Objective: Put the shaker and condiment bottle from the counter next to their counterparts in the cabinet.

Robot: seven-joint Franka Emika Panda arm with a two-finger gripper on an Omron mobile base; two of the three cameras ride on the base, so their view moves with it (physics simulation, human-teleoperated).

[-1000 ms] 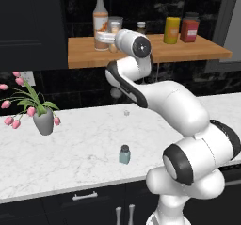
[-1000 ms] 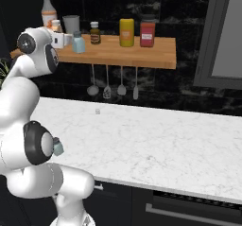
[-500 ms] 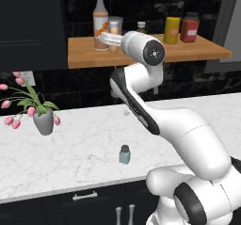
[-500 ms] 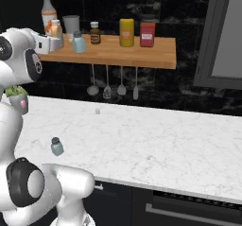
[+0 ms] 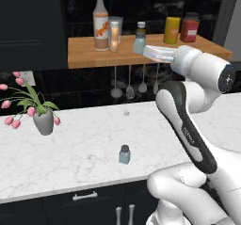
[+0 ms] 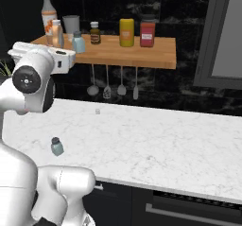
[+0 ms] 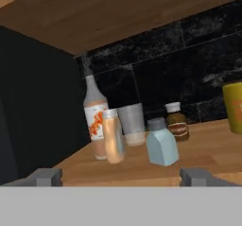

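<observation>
The small pale blue translucent shaker with a dark grey cap [image 5: 124, 154] stands upright on the white marble table [image 5: 84, 139], low and centre in the left base view, well apart from the arm. In the right base view this shaker [image 6: 56, 146] sits at the left of the table [image 6: 165, 140].

The long orange-brown wooden plank shelf [image 5: 89, 55] crosses the upper part of the frame against the black wall. On it, the small squat orange bottle with a pale cap [image 5: 113, 35] stands just beside the tall clear-necked bottle with an orange label [image 5: 100, 22]. A second pale blue grey-capped shaker [image 5: 139, 42] stands to their right on the shelf.

In the hand view the two-finger gripper [image 7: 118, 178] is empty and spread wide, its dark tips at the lower left and lower right. Above them stand the orange bottle [image 7: 113, 136], the tall bottle [image 7: 94, 121] and the shelf shaker [image 7: 161, 143]
</observation>
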